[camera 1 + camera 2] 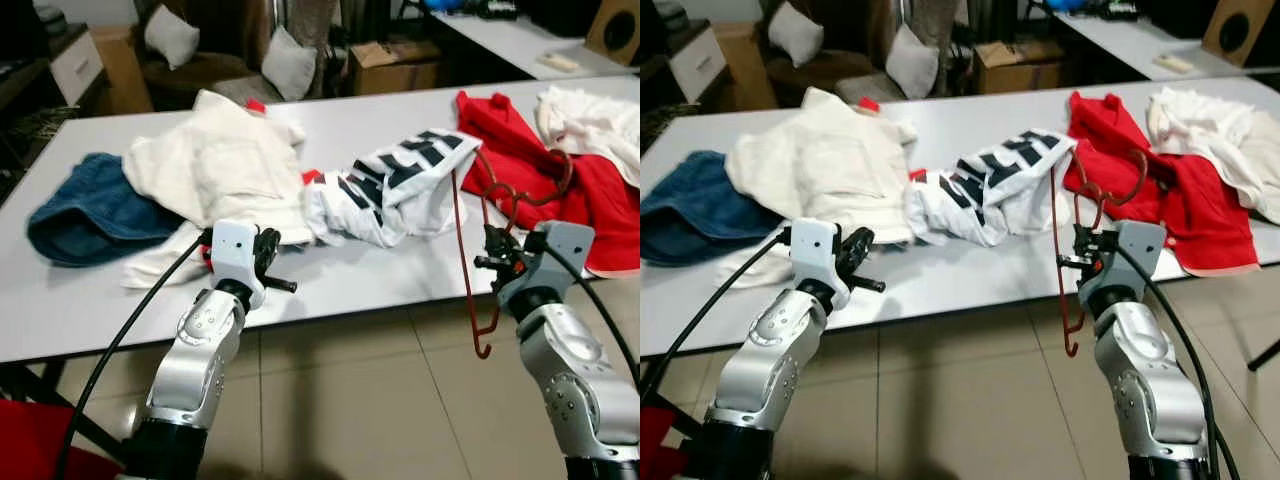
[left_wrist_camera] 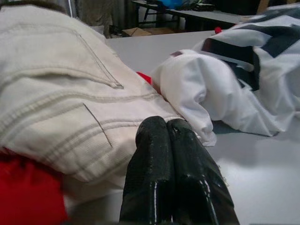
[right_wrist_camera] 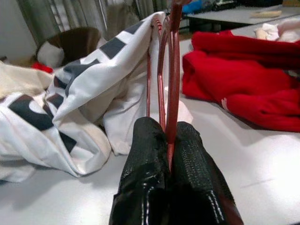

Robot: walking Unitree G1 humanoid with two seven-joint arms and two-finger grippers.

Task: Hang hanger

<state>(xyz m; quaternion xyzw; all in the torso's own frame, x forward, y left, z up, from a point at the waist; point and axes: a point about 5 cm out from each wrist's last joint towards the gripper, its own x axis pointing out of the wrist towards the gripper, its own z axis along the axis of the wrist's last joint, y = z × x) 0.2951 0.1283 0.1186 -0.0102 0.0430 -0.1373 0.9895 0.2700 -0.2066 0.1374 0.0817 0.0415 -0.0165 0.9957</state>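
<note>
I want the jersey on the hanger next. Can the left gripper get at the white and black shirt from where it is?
Probably yes: the left gripper, shut, sits beside the white and black shirt, bare table between.

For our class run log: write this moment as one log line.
right gripper: shut on red hanger, at table edge | left gripper: shut, holding nothing, beside cream garment | hanger: not yet hung

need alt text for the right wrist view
The right gripper is shut on a thin red wire hanger that rises upright before it. Behind lie a white garment with dark lettering and a red garment on a grey table.
</note>
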